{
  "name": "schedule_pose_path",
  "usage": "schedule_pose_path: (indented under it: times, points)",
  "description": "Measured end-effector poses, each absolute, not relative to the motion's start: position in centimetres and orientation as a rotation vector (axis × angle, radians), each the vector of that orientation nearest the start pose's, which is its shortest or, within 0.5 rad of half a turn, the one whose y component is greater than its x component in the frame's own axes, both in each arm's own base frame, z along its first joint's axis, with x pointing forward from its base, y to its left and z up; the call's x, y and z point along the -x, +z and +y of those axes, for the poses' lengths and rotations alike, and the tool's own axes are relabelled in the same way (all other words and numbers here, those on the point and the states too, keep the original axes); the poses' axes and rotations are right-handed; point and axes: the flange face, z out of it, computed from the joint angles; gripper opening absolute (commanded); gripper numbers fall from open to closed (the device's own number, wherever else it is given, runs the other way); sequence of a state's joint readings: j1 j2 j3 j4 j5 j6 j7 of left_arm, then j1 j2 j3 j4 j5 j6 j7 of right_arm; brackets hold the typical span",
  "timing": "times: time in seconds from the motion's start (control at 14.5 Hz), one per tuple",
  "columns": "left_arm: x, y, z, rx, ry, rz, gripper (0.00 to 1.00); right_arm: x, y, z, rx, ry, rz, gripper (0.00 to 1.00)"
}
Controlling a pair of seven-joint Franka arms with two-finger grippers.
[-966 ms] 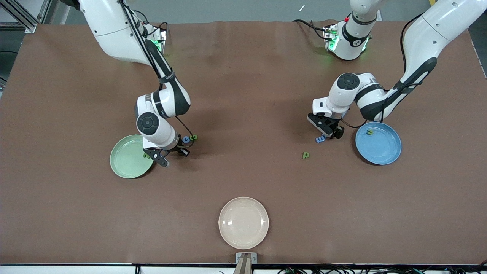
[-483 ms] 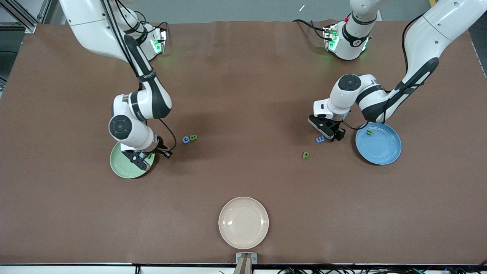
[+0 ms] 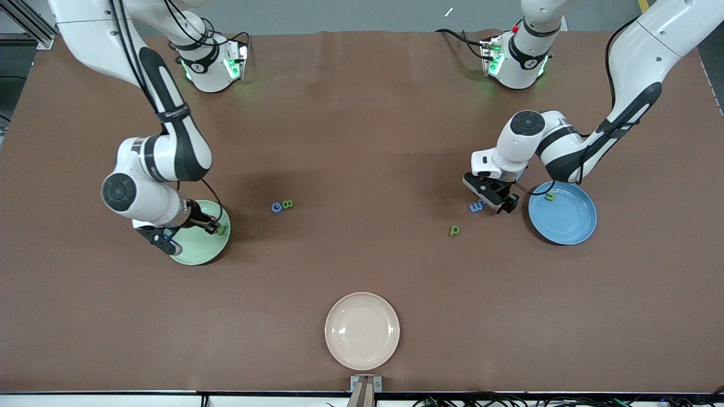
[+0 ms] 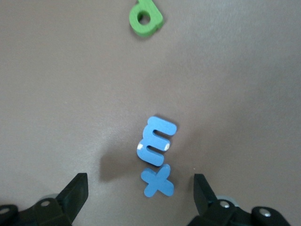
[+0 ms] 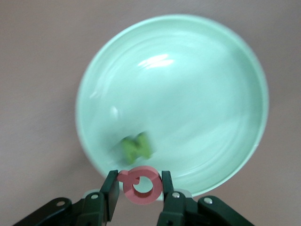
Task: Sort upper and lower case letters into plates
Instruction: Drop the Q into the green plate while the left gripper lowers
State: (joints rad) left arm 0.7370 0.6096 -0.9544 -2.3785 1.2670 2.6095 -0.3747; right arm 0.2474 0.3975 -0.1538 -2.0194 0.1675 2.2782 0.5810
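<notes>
1. The green letter in the pale green plate is smeared; its shape cannot be read.
2. The right arm covers part of that plate's rim in the front view.
3. Both wrist views cut off each tool's base.

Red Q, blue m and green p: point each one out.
red Q (image 5: 139,185), right wrist view, on its ring between the right gripper's fingers.
blue m (image 4: 156,141), left wrist view, on its middle stroke.
green p (image 3: 454,230), front view, on its round bowl.
</notes>
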Motion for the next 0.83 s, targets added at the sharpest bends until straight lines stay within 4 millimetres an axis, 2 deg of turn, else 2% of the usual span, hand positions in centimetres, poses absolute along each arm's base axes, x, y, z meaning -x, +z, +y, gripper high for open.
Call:
schedule_pose_path:
  times: [0.07, 0.21, 0.41, 0.83]
  points:
    - [-45.5, 17.8, -16.3, 2.769, -0.255, 1.285, 0.99, -58.4, 24.2, 5.0, 2.981, 0.218, 0.922, 0.0]
    - [-45.4, 17.9, -16.4, 2.771, -0.256, 1.285, 0.97, -58.4, 23.9, 4.0, 2.982, 0.183, 0.929, 0.0]
    - [-45.3, 17.9, -16.4, 2.771, -0.254, 1.286, 0.92, -58.4, 23.0, 4.1, 2.984, 0.143, 0.925, 0.0]
    - [-45.2, 17.8, -16.5, 2.774, -0.249, 1.285, 0.83, -57.8, 19.8, 4.1, 3.001, 0.174, 0.93, 0.02]
